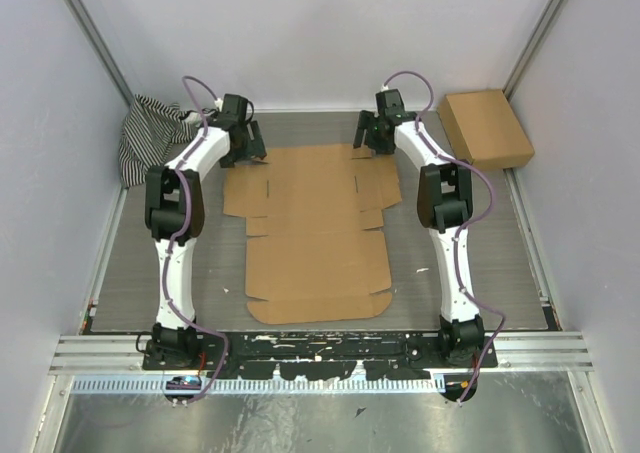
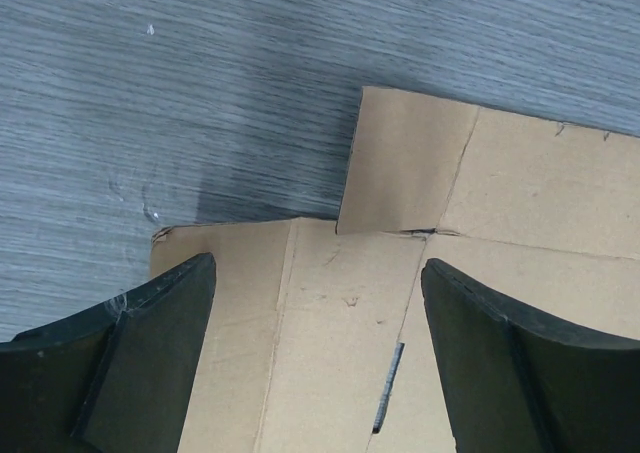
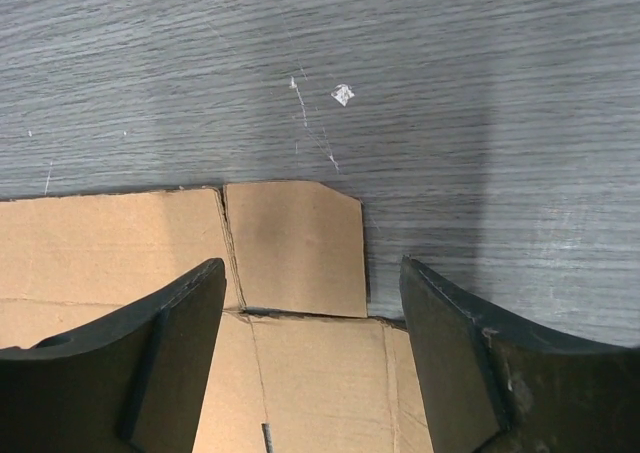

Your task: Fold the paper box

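The paper box (image 1: 315, 228) lies as a flat brown die-cut sheet in the middle of the table, flaps spread at its far end. My left gripper (image 1: 246, 145) hovers open over the sheet's far left corner; the left wrist view shows that corner flap (image 2: 300, 323) between the wide-apart fingers (image 2: 160, 353). My right gripper (image 1: 374, 133) hovers open over the far right corner, where a small tab (image 3: 297, 251) lies between its spread fingers (image 3: 470, 353). Neither gripper holds anything.
A ready-made brown cardboard box (image 1: 485, 128) sits at the back right corner. A black-and-white striped cloth (image 1: 150, 138) is bunched at the back left. Grey walls close in the table on three sides.
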`<move>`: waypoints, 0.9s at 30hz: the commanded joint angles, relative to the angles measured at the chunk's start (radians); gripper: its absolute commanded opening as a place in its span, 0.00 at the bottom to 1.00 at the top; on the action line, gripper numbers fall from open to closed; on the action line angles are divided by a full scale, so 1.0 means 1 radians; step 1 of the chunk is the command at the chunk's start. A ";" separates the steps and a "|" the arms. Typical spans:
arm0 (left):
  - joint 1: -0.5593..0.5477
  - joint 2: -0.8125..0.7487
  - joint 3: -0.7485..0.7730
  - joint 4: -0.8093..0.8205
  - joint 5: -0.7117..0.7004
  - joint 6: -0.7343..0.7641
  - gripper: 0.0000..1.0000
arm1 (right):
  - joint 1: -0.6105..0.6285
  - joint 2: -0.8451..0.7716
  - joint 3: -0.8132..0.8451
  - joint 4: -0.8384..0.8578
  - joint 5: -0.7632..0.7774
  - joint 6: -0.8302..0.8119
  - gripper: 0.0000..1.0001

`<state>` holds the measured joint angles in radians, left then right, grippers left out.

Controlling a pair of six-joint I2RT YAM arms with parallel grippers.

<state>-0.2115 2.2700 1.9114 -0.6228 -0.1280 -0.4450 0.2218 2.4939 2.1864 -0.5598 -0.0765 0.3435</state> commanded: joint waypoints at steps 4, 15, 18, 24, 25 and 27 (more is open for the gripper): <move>0.006 0.041 0.052 0.014 0.016 0.005 0.88 | 0.008 0.008 0.043 0.034 -0.020 0.011 0.74; 0.006 0.061 0.058 0.064 0.049 -0.015 0.77 | 0.010 -0.002 0.011 0.048 -0.045 0.012 0.73; 0.006 0.072 0.061 0.082 0.077 -0.023 0.72 | 0.011 -0.016 -0.006 0.050 -0.044 0.011 0.72; 0.006 0.100 0.083 0.088 0.111 -0.028 0.57 | 0.010 -0.044 -0.043 0.053 -0.044 0.006 0.71; 0.006 0.099 0.081 0.096 0.122 -0.028 0.54 | 0.011 -0.044 -0.045 0.052 -0.046 0.005 0.71; 0.006 0.096 0.071 0.109 0.136 -0.029 0.47 | 0.009 -0.044 -0.052 0.052 -0.046 0.003 0.70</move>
<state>-0.2100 2.3550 1.9621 -0.5575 -0.0387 -0.4694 0.2234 2.4954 2.1605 -0.5045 -0.1097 0.3462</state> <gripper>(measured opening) 0.521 0.707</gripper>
